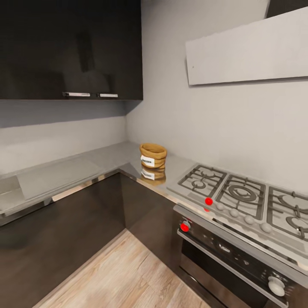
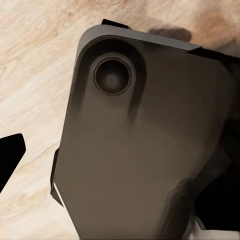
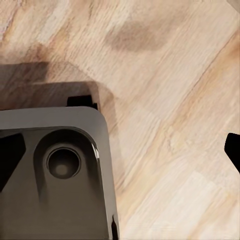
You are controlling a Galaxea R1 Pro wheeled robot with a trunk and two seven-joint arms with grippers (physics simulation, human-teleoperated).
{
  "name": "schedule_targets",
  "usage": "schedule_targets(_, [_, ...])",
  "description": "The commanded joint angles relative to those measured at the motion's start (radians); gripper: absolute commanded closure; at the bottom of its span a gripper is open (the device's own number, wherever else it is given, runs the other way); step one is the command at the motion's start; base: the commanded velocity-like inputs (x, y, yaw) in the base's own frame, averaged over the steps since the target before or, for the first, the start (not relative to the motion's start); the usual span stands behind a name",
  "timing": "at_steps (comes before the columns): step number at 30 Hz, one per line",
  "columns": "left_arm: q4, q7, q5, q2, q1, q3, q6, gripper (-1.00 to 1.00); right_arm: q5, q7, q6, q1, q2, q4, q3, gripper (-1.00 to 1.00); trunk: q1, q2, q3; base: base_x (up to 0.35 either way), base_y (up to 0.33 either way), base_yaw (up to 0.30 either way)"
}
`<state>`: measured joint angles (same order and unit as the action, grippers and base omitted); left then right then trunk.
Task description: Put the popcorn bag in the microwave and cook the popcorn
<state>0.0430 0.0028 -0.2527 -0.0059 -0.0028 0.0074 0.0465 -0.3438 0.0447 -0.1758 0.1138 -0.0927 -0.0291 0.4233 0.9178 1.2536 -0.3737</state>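
A big dark grey base (image 2: 145, 150) with rounded corners is showing a round dent (image 2: 112, 75); black finger tips (image 2: 10, 152) are peeking in.

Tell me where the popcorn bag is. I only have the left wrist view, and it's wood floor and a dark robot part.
Observer: In the head view the popcorn bag sits on the countertop, in the corner where its two runs meet.
Operator: Is it standing up?
Observer: Yes, it is upright with the rim on top and its white label facing the camera.
Operator: Anything beside it?
Observer: The gas hob lies to its right, apart from it, with the built-in oven below.
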Motion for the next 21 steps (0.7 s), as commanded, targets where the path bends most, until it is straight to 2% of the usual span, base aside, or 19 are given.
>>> schedule_targets(1, [0.0, 0.0, -0.005, 0.0, 0.0, 0.0, 0.003, -1.0, -0.011, 0.004, -0.005, 0.001, 0.0, -0.003, 0.008, -1.0, -0.004, -0.007, 0.002, 0.0, 0.0, 0.0])
schedule_targets(11, [0.0, 0.0, -0.005, 0.0, 0.0, 0.0, 0.003, -1.0, -0.009, 0.006, -0.006, 0.001, 0.001, -0.003, 0.011, -1.0, -0.042, -0.077, 0.034, 0.0, 0.0, 0.0])
schedule_targets(21, [0.0, 0.0, -0.005, 0.0, 0.0, 0.0, 0.003, -1.0, -0.007, 0.006, -0.007, 0.001, 0.014, 0.006, 0.012, -1.0, -0.081, -0.147, 0.065, 0.0, 0.0, 0.0])
